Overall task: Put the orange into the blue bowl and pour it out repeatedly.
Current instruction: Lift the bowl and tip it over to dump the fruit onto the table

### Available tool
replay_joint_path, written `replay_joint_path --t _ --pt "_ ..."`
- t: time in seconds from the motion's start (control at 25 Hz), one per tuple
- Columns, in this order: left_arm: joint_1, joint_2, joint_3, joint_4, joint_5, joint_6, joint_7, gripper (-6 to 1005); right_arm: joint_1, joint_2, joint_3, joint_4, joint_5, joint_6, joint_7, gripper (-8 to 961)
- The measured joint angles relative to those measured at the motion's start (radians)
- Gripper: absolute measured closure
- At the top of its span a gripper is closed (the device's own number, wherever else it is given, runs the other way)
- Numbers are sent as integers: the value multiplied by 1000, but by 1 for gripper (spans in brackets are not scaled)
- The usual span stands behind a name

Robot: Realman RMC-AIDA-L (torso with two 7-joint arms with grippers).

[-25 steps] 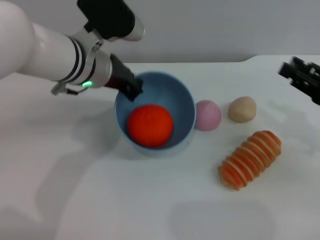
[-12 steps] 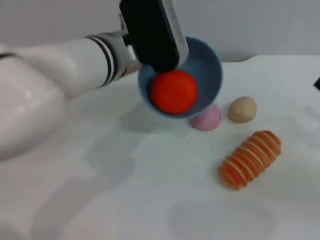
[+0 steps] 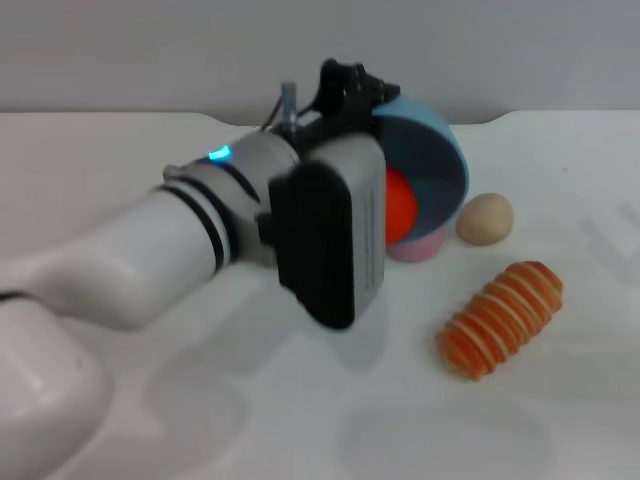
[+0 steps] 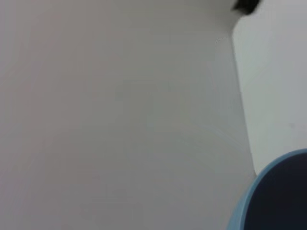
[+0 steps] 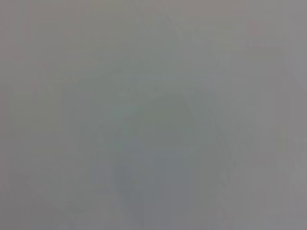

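My left arm reaches across the middle of the head view, and its left gripper (image 3: 372,98) is shut on the rim of the blue bowl (image 3: 428,165). The bowl is held above the table and tipped steeply onto its side. The orange (image 3: 400,213) shows only as a red-orange patch at the bowl's lower edge, half hidden by my wrist. I cannot tell whether it is still inside the bowl. A piece of the blue bowl's rim (image 4: 276,196) shows in the left wrist view. My right gripper is out of view.
A pink ball (image 3: 420,249) lies just under the tipped bowl. A beige ball (image 3: 485,217) lies to its right. An orange-and-cream striped bread piece (image 3: 500,318) lies nearer, on the right. The white table (image 3: 200,400) ends at a grey wall behind.
My left arm lifted the bowl off the table, carried it right and rolled it from upright to steeply tipped. The orange slid to the bowl's lower edge. The right gripper left the view.
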Motion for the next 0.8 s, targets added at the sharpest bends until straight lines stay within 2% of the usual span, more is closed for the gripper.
replay_joint_path --t 0.16,0.32,0.52,0.72,0.8 --pt "40 0 50 -34 0 -133 113 1000 11 -1 1 2 0 7 -7 221" --pt "78 -4 101 -102 0 -341 246 1000 14 -1 0 3 -1 16 -10 230" --pt "88 -4 130 -175 0 -515 289 1000 12 1 1 8 -1 57 -11 243" --pt "90 -5 132 -185 -7 -526 292 1000 18 0 -6 14 -1 64 -11 255" --pt "88 -9 126 -175 -71 -520 278 1000 28 0 -11 19 -3 66 -10 260"
